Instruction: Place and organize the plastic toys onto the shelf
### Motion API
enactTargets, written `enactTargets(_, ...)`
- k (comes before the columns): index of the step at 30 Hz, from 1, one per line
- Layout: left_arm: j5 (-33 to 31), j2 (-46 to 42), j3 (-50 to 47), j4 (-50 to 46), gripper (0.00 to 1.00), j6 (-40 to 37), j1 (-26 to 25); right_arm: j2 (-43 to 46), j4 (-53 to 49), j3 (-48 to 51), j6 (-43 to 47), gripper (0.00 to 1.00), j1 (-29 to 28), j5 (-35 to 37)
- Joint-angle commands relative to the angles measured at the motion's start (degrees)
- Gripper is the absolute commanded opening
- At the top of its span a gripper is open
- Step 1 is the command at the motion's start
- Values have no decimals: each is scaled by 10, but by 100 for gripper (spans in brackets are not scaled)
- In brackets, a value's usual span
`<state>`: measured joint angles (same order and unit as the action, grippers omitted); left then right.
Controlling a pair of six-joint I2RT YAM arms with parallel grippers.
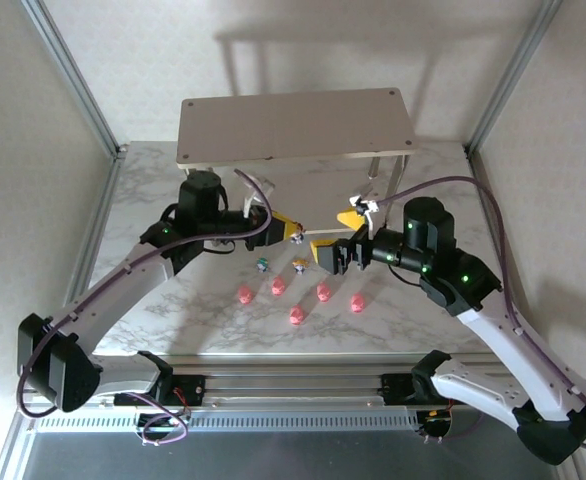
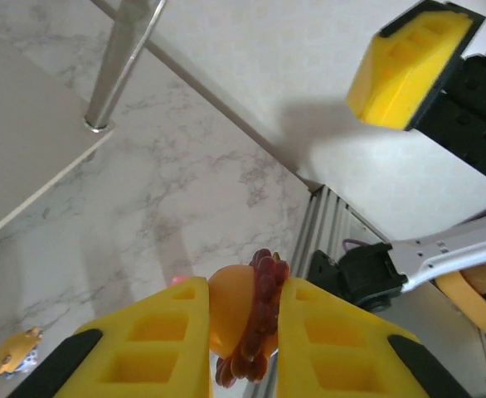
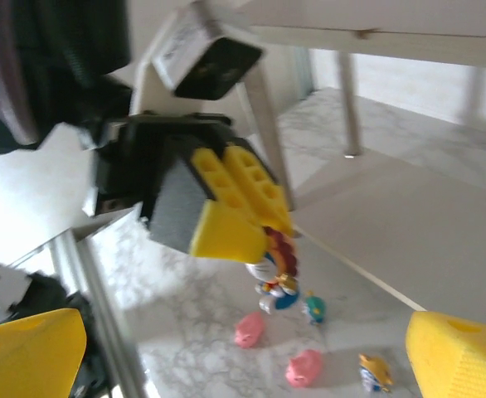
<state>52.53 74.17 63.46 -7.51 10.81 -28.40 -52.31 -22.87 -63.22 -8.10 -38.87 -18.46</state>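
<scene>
- The left gripper (image 2: 243, 298) was clamped on the red figurine (image 2: 241, 323), held above the middle of the table (image 1: 143, 190), just in front of the shelf (image 1: 293, 125).
- The right gripper (image 1: 335, 233) stood with jaws wide apart just beside it, holding nothing.
- The pink pigs (image 1: 296, 316) lay toward the near edge.
- Done well: keep the figurine upright, clear the shelf leg (image 2: 119, 66), settle it on a board, then release.

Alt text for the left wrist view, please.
The left pincer, shut on a small orange and dark red toy figure, is above a marble table. A shelf leg and shelf board are at upper left, a tiny yellow figurine lies at lower left, and one yellow finger of the right pincer shows at upper right.
</scene>
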Motion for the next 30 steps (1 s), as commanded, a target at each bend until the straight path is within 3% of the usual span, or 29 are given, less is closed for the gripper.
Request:
enactTargets(1, -59, 33, 41, -49, 0, -61, -6, 45, 10, 8, -55, 99, 3, 124)
enactTargets(7, -199, 91, 63, -49, 0, -131, -43, 111, -12, 19, -114, 99, 3, 311)
enactTargets(12, -264, 123, 23, 51, 0, -151, -71, 133, -19, 24, -123, 98, 3, 358)
enactTargets(19, -311, 224, 62, 112, 0, -179, -114, 145, -11, 33, -116, 98, 3, 432)
enactTargets(30, -300, 382, 191, 119, 0, -239, -126, 177, -3, 33, -86, 99, 3, 464)
